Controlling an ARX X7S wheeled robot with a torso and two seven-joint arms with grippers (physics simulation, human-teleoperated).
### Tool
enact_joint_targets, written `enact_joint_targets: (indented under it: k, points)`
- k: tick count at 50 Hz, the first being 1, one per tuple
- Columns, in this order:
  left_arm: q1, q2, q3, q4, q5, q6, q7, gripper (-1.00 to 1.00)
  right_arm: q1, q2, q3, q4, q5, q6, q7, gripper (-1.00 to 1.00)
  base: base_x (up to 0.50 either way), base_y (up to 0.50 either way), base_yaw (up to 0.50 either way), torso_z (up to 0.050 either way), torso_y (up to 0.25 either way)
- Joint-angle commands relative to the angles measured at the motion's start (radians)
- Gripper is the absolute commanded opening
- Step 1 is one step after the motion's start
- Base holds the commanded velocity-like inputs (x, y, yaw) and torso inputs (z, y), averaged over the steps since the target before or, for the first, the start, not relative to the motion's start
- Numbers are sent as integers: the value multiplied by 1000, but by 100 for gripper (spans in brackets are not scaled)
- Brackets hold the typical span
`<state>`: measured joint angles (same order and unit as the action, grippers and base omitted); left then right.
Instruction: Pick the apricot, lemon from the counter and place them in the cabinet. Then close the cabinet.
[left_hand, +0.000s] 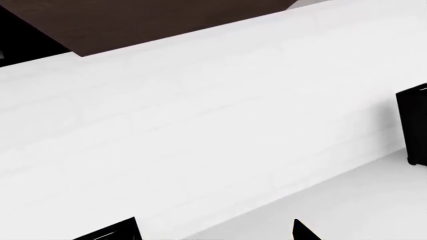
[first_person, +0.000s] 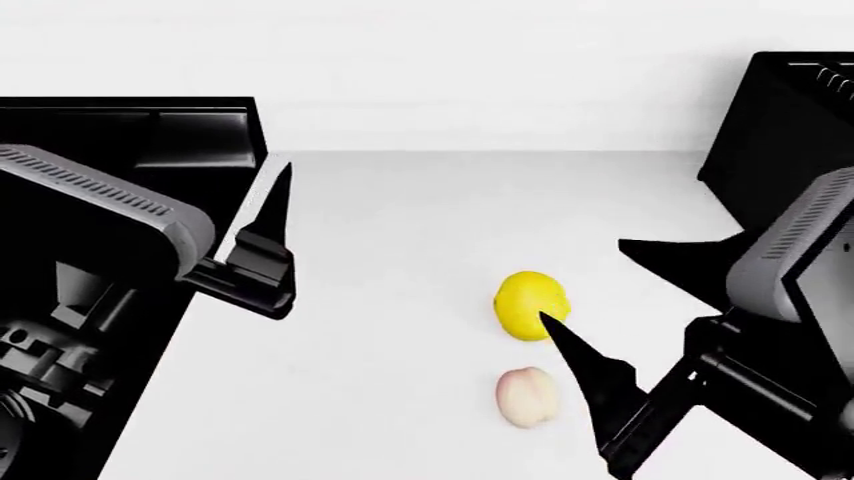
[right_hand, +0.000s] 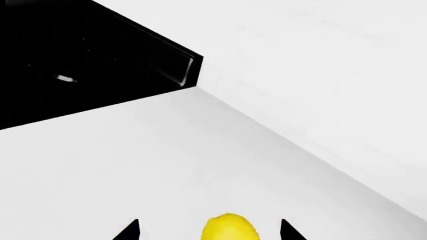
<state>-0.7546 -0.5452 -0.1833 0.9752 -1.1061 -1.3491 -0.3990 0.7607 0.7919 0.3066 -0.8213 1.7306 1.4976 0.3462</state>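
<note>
Lighting is bright, flat and even in all three views. The smooth plain white counter (first_person: 400, 250) renders near overexposed, with almost no cast shadows. Black surfaces hold little detail. Edges are crisp; no blur, glare or edge distortion. The bright yellow oval lemon (first_person: 533, 305) shows soft shading only.

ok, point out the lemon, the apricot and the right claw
lemon (first_person: 533, 305), head view, middle of its yellow body
apricot (first_person: 526, 396), head view, centre of the pale fruit
right claw (right_hand: 210, 230), right wrist view, midway between fingertips, open around the lemon
</note>
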Motion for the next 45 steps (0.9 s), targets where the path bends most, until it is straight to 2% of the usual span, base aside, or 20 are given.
enact_joint_targets:
  k: [1,12,16,45]
  points:
    - [8,-13,19,-2,-4,20,-12,100,-72,-20,12,-36,-47,26,-138,100,0,0,0,0,0]
    - [22,-27,34,-8,0,49,-15,100,-121,-71,-121,-59,-287,14,-272,100,0,0,0,0,0]
    - [22,-34,32,-11,-7,55,-20,100,-118,-71,-171,-54,-321,11,-281,100,0,0,0,0,0]
    - [59,-69,76,-19,18,119,-20,100,-222,-2,-454,9,-657,-130,-390,100,0,0,0,0,0]
